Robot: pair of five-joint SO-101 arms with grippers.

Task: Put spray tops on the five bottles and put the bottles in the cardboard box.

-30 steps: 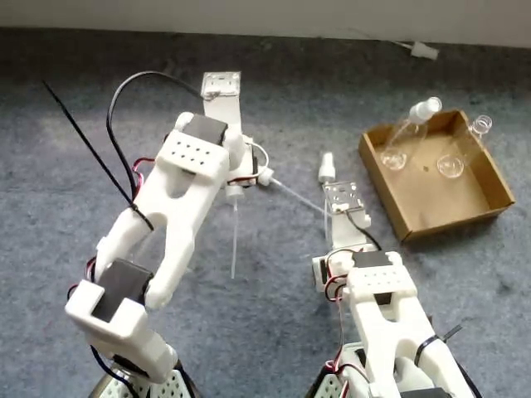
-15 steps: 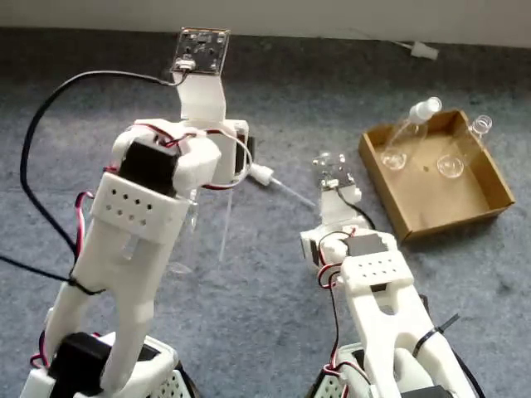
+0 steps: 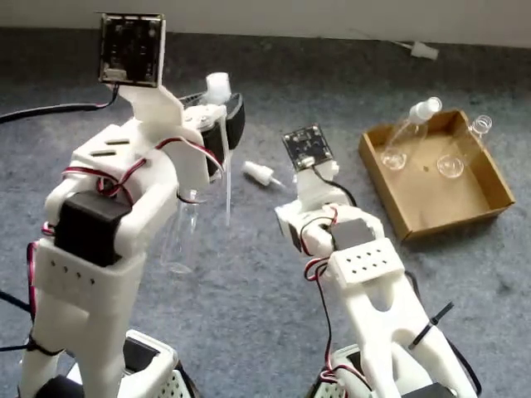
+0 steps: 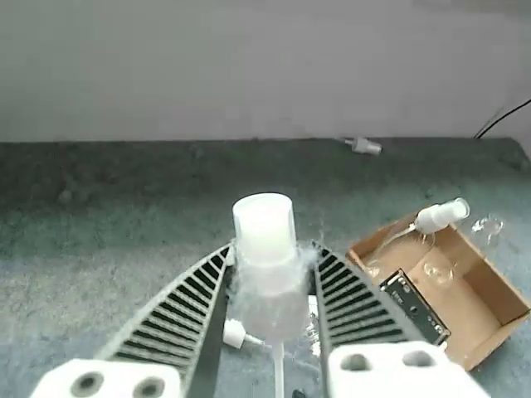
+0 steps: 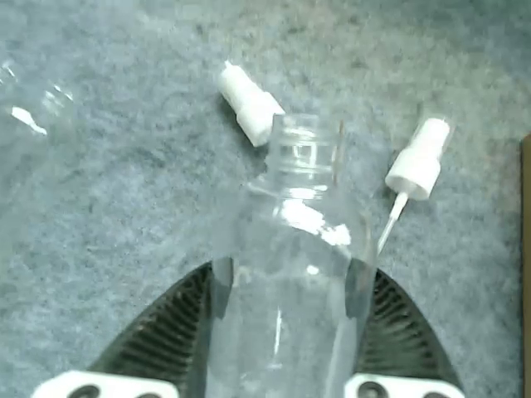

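Spray top (image 4: 264,220) pinched in the raised left gripper (image 4: 274,253); open bottle (image 5: 299,207) clamped in the right gripper (image 5: 289,269) above the carpet's (image 3: 249,315) middle. Best to line the tube (image 3: 227,195) straight over the neck (image 5: 303,145), lower, then twist

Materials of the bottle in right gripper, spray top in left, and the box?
Bottle: clear, glossy, see-through, bright highlights; glass or hard plastic, can't tell. Spray top: opaque white, smooth, likely plastic. Box: brown, matte, thin folded walls, looks cardboard.

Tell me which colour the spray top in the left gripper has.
The spray top is white; the left wrist view shows it best.
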